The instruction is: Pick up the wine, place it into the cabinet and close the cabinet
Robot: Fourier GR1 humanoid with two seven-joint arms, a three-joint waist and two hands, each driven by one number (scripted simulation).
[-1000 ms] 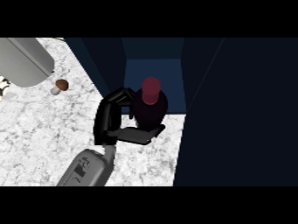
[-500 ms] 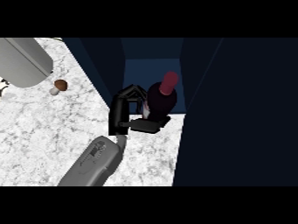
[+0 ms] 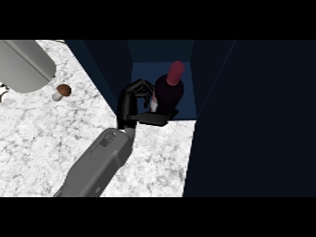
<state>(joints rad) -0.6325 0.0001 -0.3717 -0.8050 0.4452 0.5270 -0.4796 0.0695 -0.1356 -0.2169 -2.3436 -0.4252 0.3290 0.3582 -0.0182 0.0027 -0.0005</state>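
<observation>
Head view: the wine stands tilted inside the open cabinet, at its front edge. The hand sits just left of the bottle, fingers curled around its dark body, thumb below its base. A mushroom lies on the counter, well left.

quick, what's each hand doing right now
Left hand: fingers curled round the wine bottle at the cabinet opening.
Right hand: not in view.
</observation>
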